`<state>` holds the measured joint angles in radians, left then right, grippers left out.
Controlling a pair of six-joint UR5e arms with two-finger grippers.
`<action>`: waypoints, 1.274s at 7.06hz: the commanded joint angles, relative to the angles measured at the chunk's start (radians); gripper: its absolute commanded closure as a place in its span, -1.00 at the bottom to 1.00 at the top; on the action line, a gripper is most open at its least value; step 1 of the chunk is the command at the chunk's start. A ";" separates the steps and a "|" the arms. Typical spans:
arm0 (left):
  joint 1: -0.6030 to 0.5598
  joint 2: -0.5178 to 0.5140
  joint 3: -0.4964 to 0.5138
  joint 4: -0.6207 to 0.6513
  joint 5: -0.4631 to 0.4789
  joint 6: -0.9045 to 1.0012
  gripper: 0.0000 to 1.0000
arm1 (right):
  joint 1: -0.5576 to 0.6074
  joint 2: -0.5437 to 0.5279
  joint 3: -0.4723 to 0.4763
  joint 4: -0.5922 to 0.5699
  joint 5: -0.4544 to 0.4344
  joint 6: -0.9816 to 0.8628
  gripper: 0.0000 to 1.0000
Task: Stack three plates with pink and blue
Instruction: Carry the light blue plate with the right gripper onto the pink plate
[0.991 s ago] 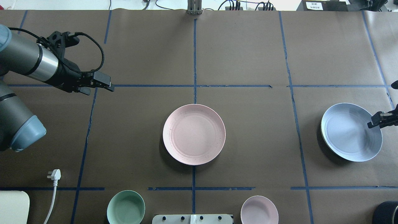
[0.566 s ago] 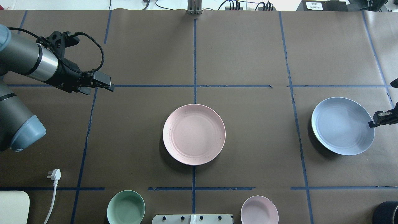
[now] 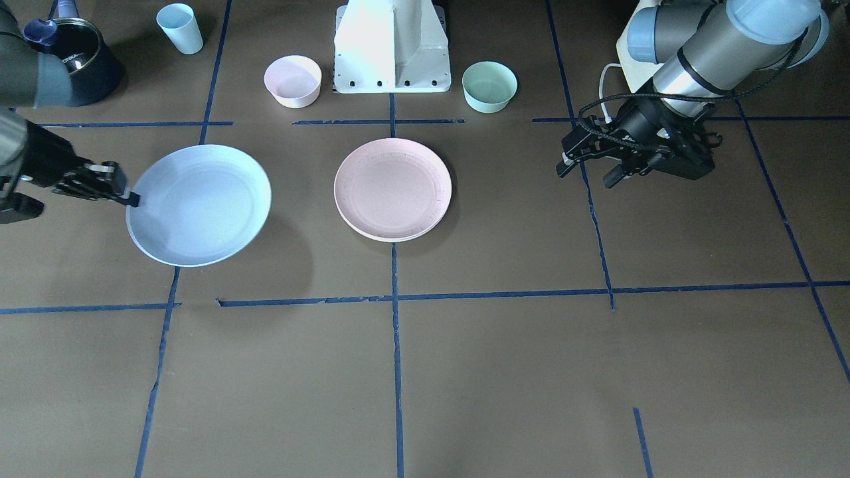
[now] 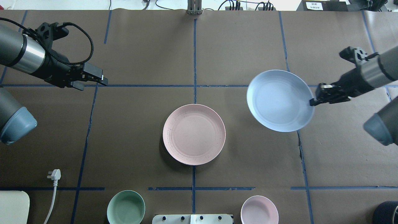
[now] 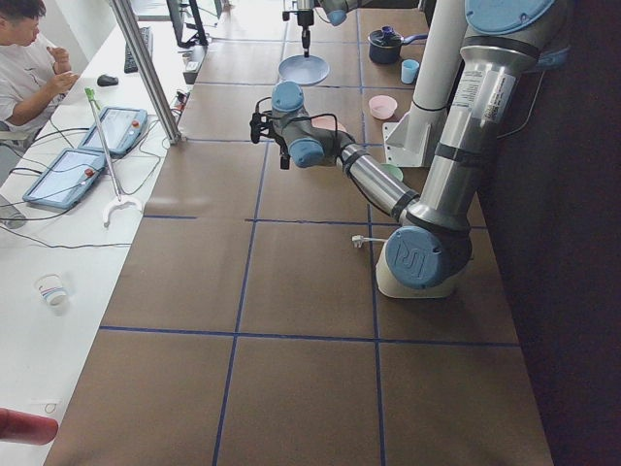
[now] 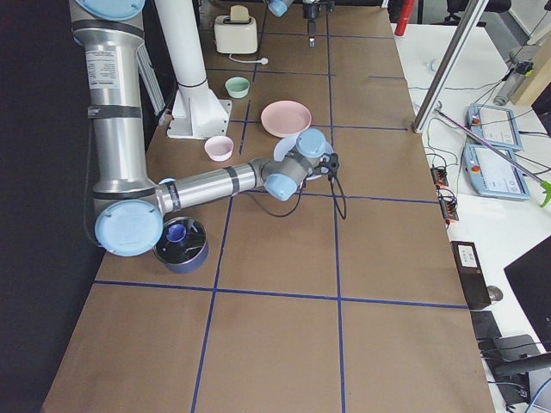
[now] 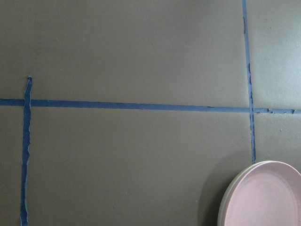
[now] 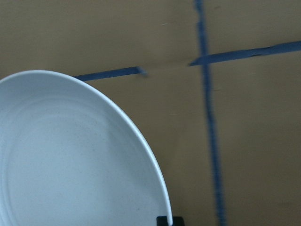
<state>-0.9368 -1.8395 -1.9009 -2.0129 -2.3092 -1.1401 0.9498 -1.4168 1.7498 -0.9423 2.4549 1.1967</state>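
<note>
The pale pink plate lies at the table's centre. In the left wrist view a cream-white rim shows under the pink plate, so it rests on another plate. My right gripper is shut on the right rim of the light blue plate and holds it above the table, to the right of the pink plate. The blue plate fills the lower left of the right wrist view. My left gripper is open and empty over the table, far left of the plates.
A mint-green bowl and a small pink bowl stand at the near edge beside the robot base. A white plug and cable lie near left. A dark pot and a pale blue cup stand at the robot's near right.
My right gripper has carried the blue plate up off the table and left, toward the pink plate. My left arm has risen slightly.
</note>
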 commanded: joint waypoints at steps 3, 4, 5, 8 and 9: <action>-0.019 0.005 0.000 -0.001 -0.022 0.000 -1.00 | -0.410 0.271 -0.006 -0.010 -0.371 0.406 1.00; -0.019 0.005 -0.001 -0.001 -0.022 -0.001 -1.00 | -0.411 0.272 -0.028 -0.010 -0.373 0.405 1.00; -0.019 0.005 -0.001 -0.001 -0.022 -0.001 -1.00 | -0.411 0.272 -0.033 -0.010 -0.375 0.405 1.00; -0.017 0.005 -0.001 -0.001 -0.022 -0.001 -1.00 | -0.411 0.260 -0.036 -0.010 -0.378 0.403 -0.98; -0.017 0.005 0.000 -0.001 -0.021 -0.001 -1.00 | -0.407 0.257 -0.032 -0.009 -0.376 0.399 -1.00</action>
<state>-0.9543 -1.8346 -1.9019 -2.0141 -2.3313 -1.1413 0.5396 -1.1569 1.7149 -0.9523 2.0785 1.5986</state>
